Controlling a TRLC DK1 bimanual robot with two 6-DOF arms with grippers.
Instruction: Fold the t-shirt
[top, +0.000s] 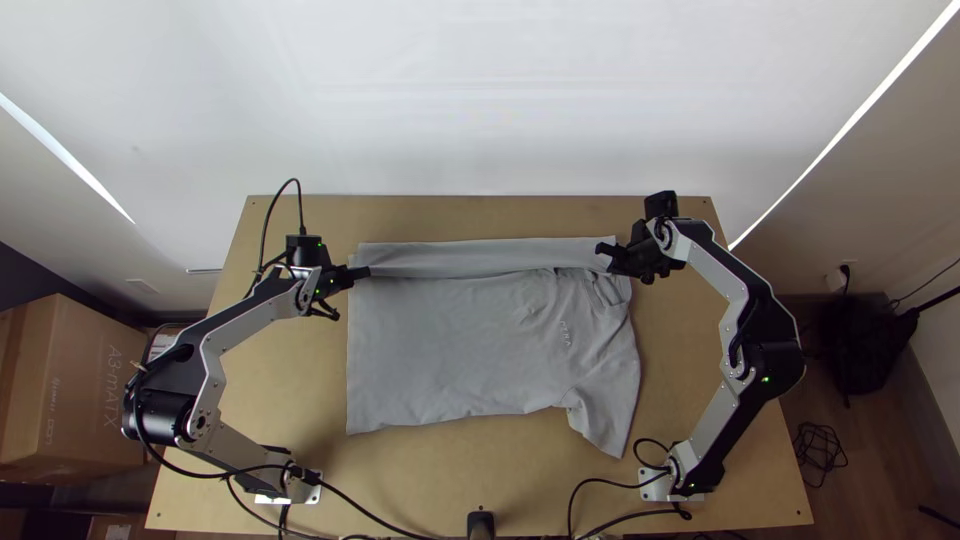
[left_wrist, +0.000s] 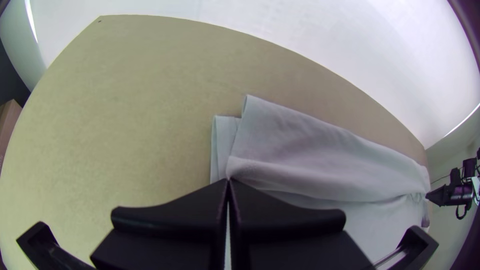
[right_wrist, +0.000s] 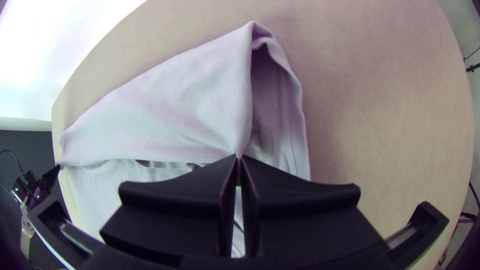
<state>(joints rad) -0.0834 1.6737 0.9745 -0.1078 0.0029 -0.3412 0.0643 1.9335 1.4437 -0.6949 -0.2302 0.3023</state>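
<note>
Both closed: left gripper (top: 366, 271) pinches the t-shirt (top: 450, 340) at 10 o'clock, right gripper (top: 602, 251) at 2 o'clock. Between them, strip (top: 460, 257) folded over along 12 o'clock; body flat mid-table, sleeve (top: 603, 425) at 4 o'clock.

On my screen the t-shirt (top: 430, 345) is plain grey but for small pale lettering (top: 565, 333); the table (top: 480, 465) is tan, my left arm (top: 212, 370) and right arm (top: 735, 290) silver-grey and black.
</note>
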